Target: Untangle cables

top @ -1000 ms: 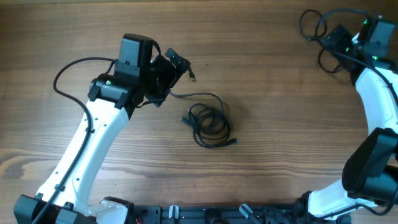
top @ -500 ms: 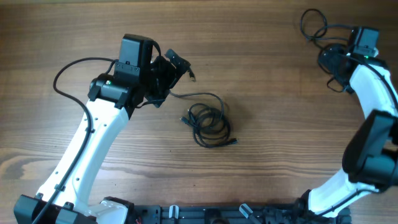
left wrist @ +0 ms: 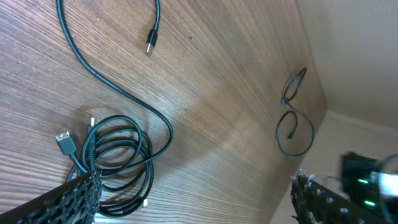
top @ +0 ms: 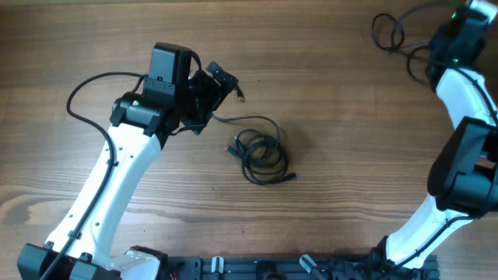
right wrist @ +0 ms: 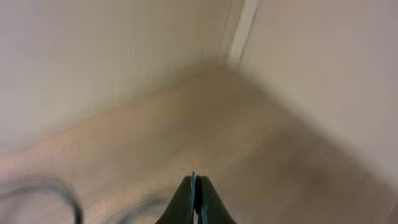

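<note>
Near the coiled cables (top: 262, 155) my left claw (top: 221, 83) is spread; far right of them, my right claw (right wrist: 196, 198) is pressed together. Cords seem light and floppy; I'd pinch a plug end (left wrist: 64, 142).

text: none legible | labels/brands: none | numbers/signs: none | views: overhead, left wrist, right wrist
</note>
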Motion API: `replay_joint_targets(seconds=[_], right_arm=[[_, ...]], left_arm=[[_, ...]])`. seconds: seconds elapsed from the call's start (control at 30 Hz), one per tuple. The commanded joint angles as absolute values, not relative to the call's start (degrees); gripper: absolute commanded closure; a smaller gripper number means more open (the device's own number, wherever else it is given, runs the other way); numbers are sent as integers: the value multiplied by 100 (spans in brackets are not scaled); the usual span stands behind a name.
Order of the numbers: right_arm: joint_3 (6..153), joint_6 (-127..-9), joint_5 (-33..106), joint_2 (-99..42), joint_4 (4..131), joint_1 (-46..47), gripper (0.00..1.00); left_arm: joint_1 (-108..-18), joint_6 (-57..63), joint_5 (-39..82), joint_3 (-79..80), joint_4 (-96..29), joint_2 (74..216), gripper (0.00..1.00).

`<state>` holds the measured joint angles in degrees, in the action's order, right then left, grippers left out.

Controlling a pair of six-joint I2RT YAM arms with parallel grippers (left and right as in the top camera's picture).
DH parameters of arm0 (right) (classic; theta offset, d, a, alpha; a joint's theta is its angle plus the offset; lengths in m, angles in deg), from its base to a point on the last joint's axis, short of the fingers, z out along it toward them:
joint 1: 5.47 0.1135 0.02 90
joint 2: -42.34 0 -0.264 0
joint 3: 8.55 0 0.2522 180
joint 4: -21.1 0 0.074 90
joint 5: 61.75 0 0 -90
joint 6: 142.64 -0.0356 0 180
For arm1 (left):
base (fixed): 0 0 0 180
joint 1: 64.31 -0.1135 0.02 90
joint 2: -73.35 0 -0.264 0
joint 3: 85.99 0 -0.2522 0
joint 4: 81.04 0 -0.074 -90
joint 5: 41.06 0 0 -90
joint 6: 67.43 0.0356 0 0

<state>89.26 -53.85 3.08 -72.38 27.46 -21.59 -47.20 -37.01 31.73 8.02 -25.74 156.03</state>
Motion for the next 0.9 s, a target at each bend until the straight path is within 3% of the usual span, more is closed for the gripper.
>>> replay_joint_targets(seconds=[0.0,0.03,0.1,0.17,0.27,0.33,0.4,0.53,0.57,0.63,0.7,0.87], right_arm=[[9247,-4959,-62,-6993,2875,-2183,78],[9238,-5359,-62,-6998,3354,-2194,55],[9186,-6408,295,-6998,4259,-2304,40],[9175,-6609,1925,-7013,5216,-2513,27],[8983,-6616,2087,-7203,5775,-2695,19],[8856,-6616,2087,-7352,5893,-2765,19],[8714,-6613,2089,-7437,5828,-2784,26],[8532,-6609,2089,-7824,5627,-2795,27],[8532,-6607,2085,-7892,5544,-2800,32],[8532,-6587,2078,-8093,5002,-2800,57],[8563,-6530,2043,-8069,4444,-2800,96],[10170,-5413,1685,-7559,3835,-2800,96]], left_arm=[[-4714,-3587,3259,787,-2583,15631,0],[-4714,-3587,3259,787,-2583,15631,0],[-4714,-3587,3256,787,-2583,15631,0],[-4714,-3587,3254,787,-2579,15631,0],[-4716,-3587,3254,791,-2515,15631,0],[-4714,-3585,3256,791,-2496,15631,0],[-4716,-3585,3256,791,-2498,15631,0],[-4716,-3585,3259,791,-2498,15631,0],[-4716,-3585,3256,791,-2498,15631,0],[-4716,-3583,3256,791,-2496,15631,0],[-4714,-3473,3333,791,-2498,15631,0],[-4716,-3462,3495,791,-2478,15631,0]])
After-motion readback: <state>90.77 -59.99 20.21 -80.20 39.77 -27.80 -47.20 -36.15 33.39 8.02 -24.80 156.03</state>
